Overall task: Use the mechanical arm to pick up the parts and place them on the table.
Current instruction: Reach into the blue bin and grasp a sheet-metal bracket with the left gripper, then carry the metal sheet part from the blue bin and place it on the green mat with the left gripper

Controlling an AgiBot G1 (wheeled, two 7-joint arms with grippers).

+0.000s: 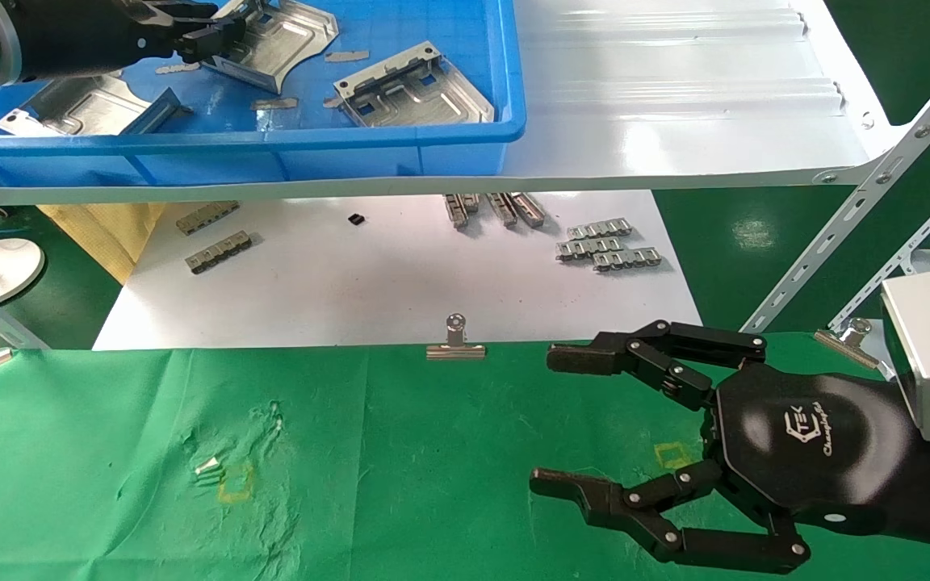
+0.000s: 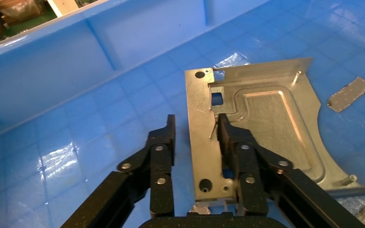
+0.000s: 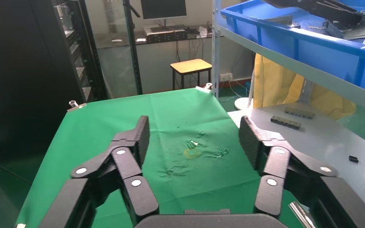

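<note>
Over the blue tray's point(image 1: 505, 97) middle, my left hand point(image 2: 196, 135) straddles a part's point(image 2: 266, 128) folded rim, unclenched, needing to close, while my right hand point(image 1: 550, 420) waits released above the bench point(image 1: 110, 452).

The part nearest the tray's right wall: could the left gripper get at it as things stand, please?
Probably yes: that part lies uncovered in the blue tray, open from above. The left gripper first has to clear the part its fingers straddle.
</note>
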